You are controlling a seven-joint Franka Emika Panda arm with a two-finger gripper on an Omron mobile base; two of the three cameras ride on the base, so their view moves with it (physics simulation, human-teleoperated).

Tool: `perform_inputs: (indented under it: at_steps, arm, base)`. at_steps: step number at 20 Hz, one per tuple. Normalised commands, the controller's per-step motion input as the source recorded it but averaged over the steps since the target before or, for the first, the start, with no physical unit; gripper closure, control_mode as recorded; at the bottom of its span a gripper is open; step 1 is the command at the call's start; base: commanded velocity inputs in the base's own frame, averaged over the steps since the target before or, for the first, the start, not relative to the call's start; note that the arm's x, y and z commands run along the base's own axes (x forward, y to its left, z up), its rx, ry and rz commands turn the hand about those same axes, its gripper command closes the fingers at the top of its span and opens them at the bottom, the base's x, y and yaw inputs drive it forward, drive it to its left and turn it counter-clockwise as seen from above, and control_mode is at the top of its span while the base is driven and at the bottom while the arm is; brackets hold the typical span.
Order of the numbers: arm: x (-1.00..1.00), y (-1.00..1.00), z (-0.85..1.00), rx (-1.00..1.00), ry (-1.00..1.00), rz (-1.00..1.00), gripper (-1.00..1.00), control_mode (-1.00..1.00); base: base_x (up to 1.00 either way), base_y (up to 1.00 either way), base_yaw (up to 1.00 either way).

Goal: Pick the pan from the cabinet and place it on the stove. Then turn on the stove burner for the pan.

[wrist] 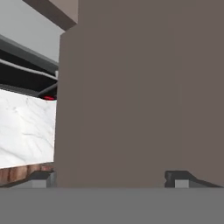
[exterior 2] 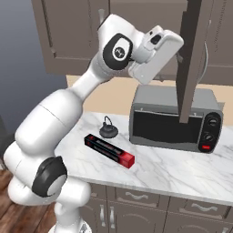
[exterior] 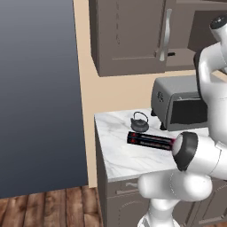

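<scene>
A marble bench [exterior: 115, 155] carries a small black teapot [exterior: 140, 122], and just in front of it lies a long black-and-red box [exterior: 148, 140]. A grey toaster oven [exterior: 177, 103] stands to the right. Above hangs the dark wooden cabinet [exterior: 128, 37] with a curved silver handle [exterior: 166, 35]

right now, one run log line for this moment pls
phase: at cabinet | gripper: open, in front of open cabinet door | pan: not yet held | counter: teapot, red-black box, toaster oven
</scene>
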Motion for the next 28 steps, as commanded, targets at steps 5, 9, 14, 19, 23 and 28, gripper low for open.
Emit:
perform_inputs:
  at_steps: [5, 9, 14, 19, 23, 28]
  arm:
    - [-0.55, 0.69, 0.00, 0.04, -0.23, 0.02, -1.00, -1.00]
    - [-0.35, 0.93, 0.00, 0.09, -0.24, 0.03, -1.00, -1.00]
    - [-0.14, 0.97, 0.00, 0.14, -0.27, 0.10, -1.00, -1.00]
    - [0.00, 0.84, 0.00, 0.18, -0.25, 0.16, -1.00, -1.00]
    - [0.00, 0.74, 0.00, 0.19, -0.22, 0.19, -1.00, -1.00]
    - [0.06, 0.54, 0.00, 0.18, -0.23, 0.20, -1.00, -1.00]
  base:
    - [0.00, 0.00, 0.00]
    - [0.00, 0.00, 0.00]
    - [0.00, 0.00, 0.00]
    - [0.00, 0.00, 0.00]
    - [0.00, 0.00, 0.00]
    - [0.00, 0.00, 0.00]
